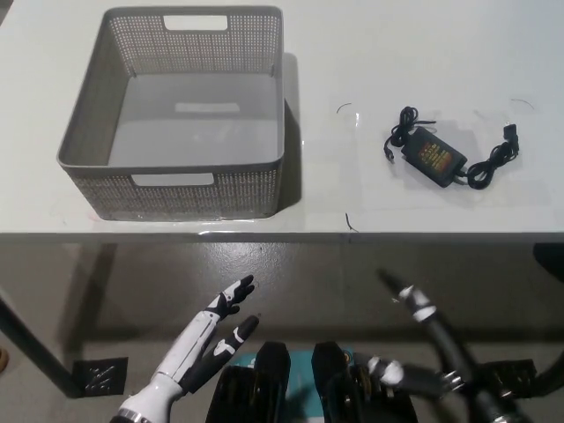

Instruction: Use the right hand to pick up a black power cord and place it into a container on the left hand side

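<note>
Head view. The black power cord (447, 155) (adapter brick with coiled leads at both ends) lies on the white table (370, 53), right of the grey perforated container (176, 189). The right hand (407, 330) hangs below the table edge, well apart from the cord, fingers spread. The left hand (207, 339) rests at lower left, fingers apart, holding nothing.

The place looks like a lab or test room rather than a home. A plain white table (423, 35) with a straight front edge stands on a bare grey concrete floor (291, 282). A dark metal table leg (35, 348) runs down at the lower left to a black foot plate (99, 377) on the floor.
</note>
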Tool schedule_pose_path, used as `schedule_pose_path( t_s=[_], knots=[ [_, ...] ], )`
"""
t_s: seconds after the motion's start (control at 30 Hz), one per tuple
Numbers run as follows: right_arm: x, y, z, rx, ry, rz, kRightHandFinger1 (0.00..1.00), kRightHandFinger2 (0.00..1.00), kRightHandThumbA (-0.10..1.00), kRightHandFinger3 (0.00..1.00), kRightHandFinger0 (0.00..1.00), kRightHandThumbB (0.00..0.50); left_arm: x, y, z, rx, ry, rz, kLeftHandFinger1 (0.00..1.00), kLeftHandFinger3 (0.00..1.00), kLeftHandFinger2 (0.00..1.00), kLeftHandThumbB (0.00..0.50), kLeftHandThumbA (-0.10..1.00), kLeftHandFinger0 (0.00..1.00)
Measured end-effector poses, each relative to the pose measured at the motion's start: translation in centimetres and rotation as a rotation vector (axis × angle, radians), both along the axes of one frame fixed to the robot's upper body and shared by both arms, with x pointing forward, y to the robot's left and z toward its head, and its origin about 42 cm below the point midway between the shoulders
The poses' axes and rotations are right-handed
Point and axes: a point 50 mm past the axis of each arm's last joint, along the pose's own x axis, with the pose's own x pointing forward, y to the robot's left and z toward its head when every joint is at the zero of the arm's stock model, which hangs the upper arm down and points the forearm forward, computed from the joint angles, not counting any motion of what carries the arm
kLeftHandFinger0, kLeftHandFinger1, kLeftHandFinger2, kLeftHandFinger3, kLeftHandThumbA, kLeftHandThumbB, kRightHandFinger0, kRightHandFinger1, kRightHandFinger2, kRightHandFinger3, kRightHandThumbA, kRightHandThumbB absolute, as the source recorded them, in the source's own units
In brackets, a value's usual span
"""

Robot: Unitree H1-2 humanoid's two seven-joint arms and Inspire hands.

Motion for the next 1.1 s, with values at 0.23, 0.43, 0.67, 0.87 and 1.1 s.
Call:
schedule_pose_path(
  t_s=[0.23,0.43,0.67,0.87,1.1],
  knots=[
    [1.0,-2.7,4.8,-0.017,-0.163,-0.113,1.0,1.0,0.86,1.0,1.0,0.439,0.0,0.1,0.1,-0.004,-0.015,-0.001,1.0,1.0,1.0,0.12,0.97,1.0],
    [3.0,-4.5,8.7,-0.023,-0.256,-0.183,1.0,1.0,0.82,1.0,1.0,0.483,0.1,0.2,0.2,-0.005,-0.02,0.002,1.0,1.0,1.0,0.112,0.97,1.0],
    [6.4,-5.6,12.5,-0.066,-0.318,-0.229,1.0,1.0,0.67,1.0,1.0,0.443,0.1,0.4,0.3,-0.008,-0.031,0.004,1.0,1.0,1.0,0.118,0.98,1.0],
    [11.3,-6.7,15.2,-0.147,-0.329,-0.264,1.0,1.0,0.61,1.0,1.0,0.495,0.1,0.4,0.4,-0.007,-0.038,0.004,1.0,1.0,1.0,0.1,0.95,1.0],
    [16.2,-7.6,15.8,-0.305,-0.272,-0.296,1.0,1.0,0.51,1.0,1.0,0.5,-0.9,0.5,-0.4,-0.002,-0.014,0.01,1.0,1.0,1.0,0.119,0.97,1.0]
  ],
)
